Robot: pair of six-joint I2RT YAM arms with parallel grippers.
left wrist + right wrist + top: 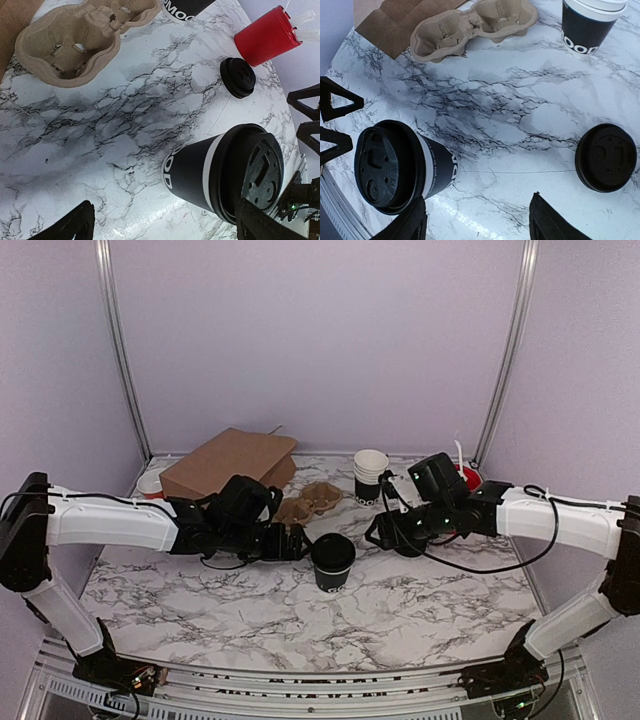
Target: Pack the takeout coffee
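Note:
The takeout coffee (pixel 332 560), a black paper cup with a black lid, stands upright mid-table between my two grippers. My left gripper (pixel 293 542) sits just to its left, open. In the left wrist view the takeout coffee (pixel 220 172) is beside one dark finger (pixel 260 222), and the space at the left gripper (pixel 167 225) holds only bare table. My right gripper (pixel 385 530) hangs to the right of the cup, open. From that wrist, the takeout coffee (pixel 395 167) is just outside the left finger (pixel 410 222), with nothing inside the right gripper (pixel 477 222).
A moulded cardboard cup carrier (pixel 310 502) lies behind the cup, and a brown paper bag (pixel 230 462) lies at the back left. A stack of lidless cups (pixel 370 475) and a red holder (pixel 468 478) stand at the back right. A black lid (pixel 606 157) lies near the right gripper.

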